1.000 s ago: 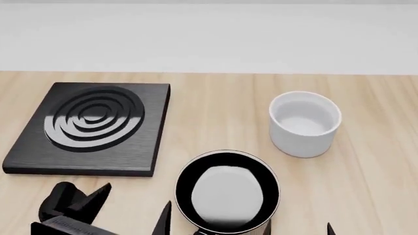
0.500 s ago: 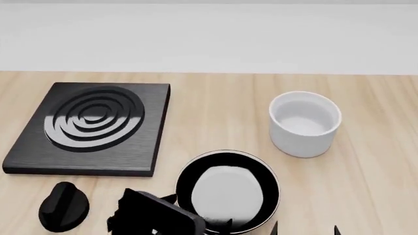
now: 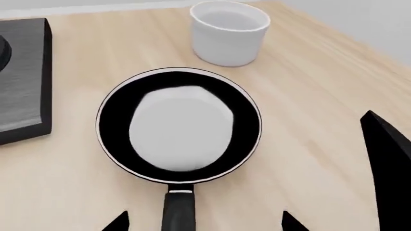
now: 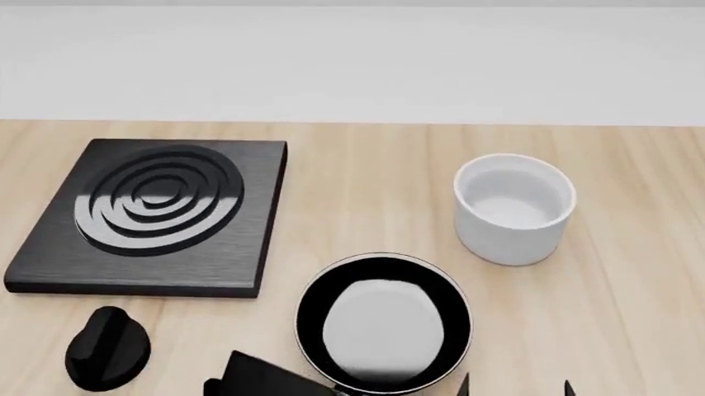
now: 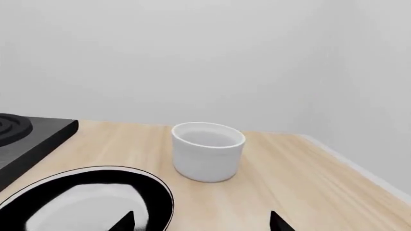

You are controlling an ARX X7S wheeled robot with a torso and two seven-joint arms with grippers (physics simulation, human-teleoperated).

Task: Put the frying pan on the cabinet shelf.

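Observation:
The frying pan [image 4: 382,323] is glossy black with a thin pale rim and a whitish sheen inside. It lies on the wooden counter near the front edge. In the left wrist view the pan [image 3: 180,127] lies flat and its handle [image 3: 178,211] runs back between my fingertips. My left gripper [image 3: 203,223] is open, one fingertip on each side of the handle, not touching it. My right gripper [image 5: 202,222] is open and empty just right of the pan [image 5: 83,202]. The cabinet shelf is out of view.
A square black burner plate [image 4: 154,213] with rings lies at the left, with a black knob [image 4: 107,346] in front of it. A white cup [image 4: 514,208] stands behind the pan to the right. A white wall runs behind the counter [image 4: 639,289].
My left gripper has swung from the knob rightward to the pan's handle and dropped lower in the head view, uncovering the knob. The pan and cup have not moved.

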